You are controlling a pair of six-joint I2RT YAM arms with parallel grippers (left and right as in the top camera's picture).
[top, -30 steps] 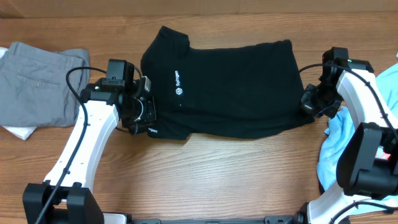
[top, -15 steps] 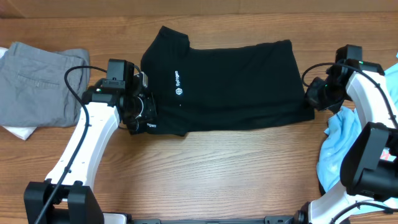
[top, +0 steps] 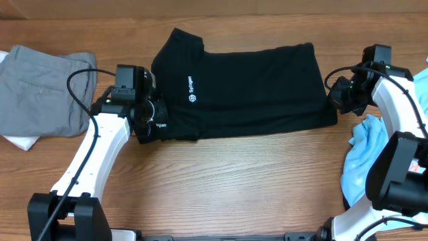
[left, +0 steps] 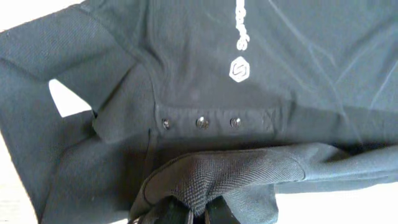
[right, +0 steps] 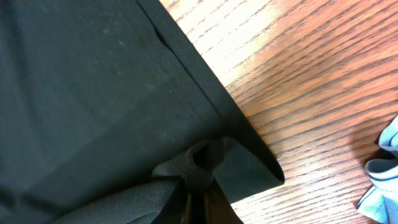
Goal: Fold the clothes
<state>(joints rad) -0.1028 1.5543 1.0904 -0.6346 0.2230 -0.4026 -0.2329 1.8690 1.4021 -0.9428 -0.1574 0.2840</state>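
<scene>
The black collared shirt (top: pixel 247 90) with white logo marks lies across the middle of the table, its near long edge lifted and carried over the body. My left gripper (top: pixel 148 122) is shut on the shirt's near left edge; the left wrist view shows a pinched fold (left: pixel 205 180) below the button placket and logo. My right gripper (top: pixel 336 100) is shut on the shirt's near right corner, seen bunched in the right wrist view (right: pixel 199 165). A light blue T-shirt (top: pixel 361 157) lies crumpled at the right edge, under the right arm.
Grey trousers (top: pixel 40 90) lie folded at the far left on something white (top: pixel 20 140). Bare wooden table (top: pixel 241 187) stretches in front of the shirt. The blue T-shirt's edge shows in the right wrist view (right: pixel 382 168).
Both grippers have moved away from the table's front, carrying the shirt's near edge over its body. The shirt's front outline is now straighter and narrower.
</scene>
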